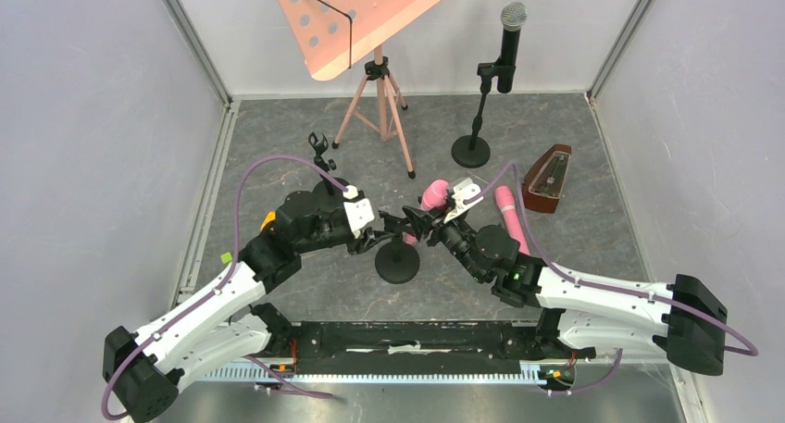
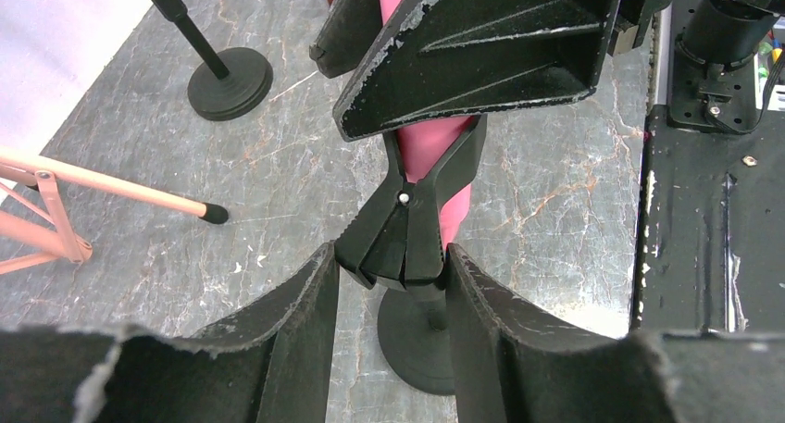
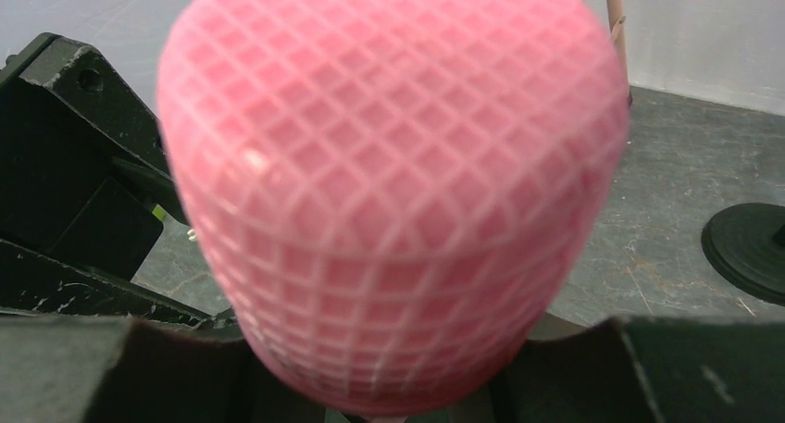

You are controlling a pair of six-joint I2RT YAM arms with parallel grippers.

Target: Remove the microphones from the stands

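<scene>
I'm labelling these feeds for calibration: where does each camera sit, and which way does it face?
Top external: above and behind the bases, looking down on the table; left arm and right arm show.
Left wrist: on the left arm, looking along its jaws at the clip; jaws frame the bottom.
Right wrist: on the right arm, facing the pink microphone head; jaws at the bottom.
Shared: all three show that microphone.

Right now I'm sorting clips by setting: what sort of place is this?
Probably a small enclosed robot test cell staged as a music setup: plain grey walls close round a stone-patterned tabletop holding a music stand, a black microphone and a metronome.
</scene>
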